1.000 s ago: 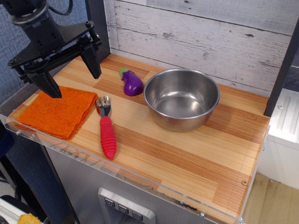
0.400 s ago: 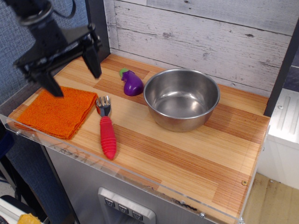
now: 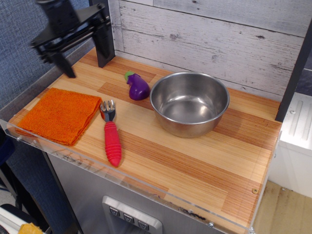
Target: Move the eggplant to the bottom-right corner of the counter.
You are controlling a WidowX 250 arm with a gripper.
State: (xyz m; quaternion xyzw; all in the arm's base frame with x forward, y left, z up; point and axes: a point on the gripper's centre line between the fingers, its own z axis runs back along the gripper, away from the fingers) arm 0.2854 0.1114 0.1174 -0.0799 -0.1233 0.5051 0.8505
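Observation:
The small purple eggplant [image 3: 138, 87] with a green stem cap lies on the wooden counter [image 3: 195, 161], just left of the steel bowl [image 3: 189, 103]. My gripper [image 3: 86, 61] hangs open and empty above the counter's back-left part, left of and higher than the eggplant. Its two black fingers [image 3: 104, 48] are spread wide apart. It is slightly blurred.
An orange cloth [image 3: 61, 115] lies at the front left. A red-handled fork [image 3: 111, 134] lies beside it, pointing toward the back. A clear acrylic rim [image 3: 122, 181] runs along the counter's front edge. A white plank wall [image 3: 209, 34] stands behind.
My gripper has moved back and to the right, away from above the orange cloth. It stays open. The eggplant, bowl, fork and cloth have not moved.

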